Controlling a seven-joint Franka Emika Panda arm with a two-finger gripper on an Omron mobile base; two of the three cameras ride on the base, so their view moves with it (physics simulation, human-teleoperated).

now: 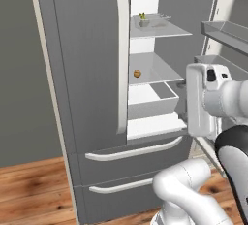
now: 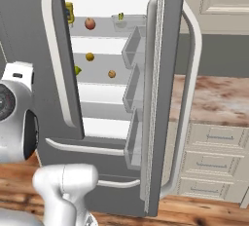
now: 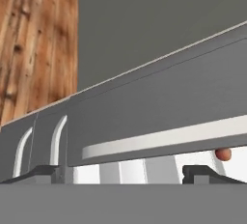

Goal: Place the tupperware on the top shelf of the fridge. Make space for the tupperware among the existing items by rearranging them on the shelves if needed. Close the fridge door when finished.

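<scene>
The tupperware (image 1: 144, 23) sits on the top shelf (image 1: 167, 31) of the fridge (image 1: 87, 73), toward the back, with green food sticking up out of it. In the right base view the same tub (image 2: 122, 22) lies with its long side running across the shelf, left to right, parallel to the shelf's front edge; it stands level and upright. On that same shelf, well to the tub's left in the right base view, is a round red fruit (image 2: 90, 23), apart from the tub. One shelf down lies a small orange ball (image 2: 89, 56), and on the same shelf a small tan-brown ball (image 2: 112, 74), which also shows in the left base view (image 1: 137, 73) near the shelf's front edge. A green piece (image 2: 77, 70) and a yellow item (image 2: 70, 11) peek out from behind the closed left door. Below the shelves in the left base view is a grey drawer (image 1: 155, 100).

The right door (image 2: 163, 88) stands open, its grey racks (image 2: 133, 93) stacked one above another; the left door is closed. Wooden floor (image 1: 29, 185) lies in front.

The tool (image 3: 123, 172) is spread wide and holds nothing; its two dark tips frame the fridge's pale handle (image 3: 159, 138) in the hand view, clear of the tub.
</scene>
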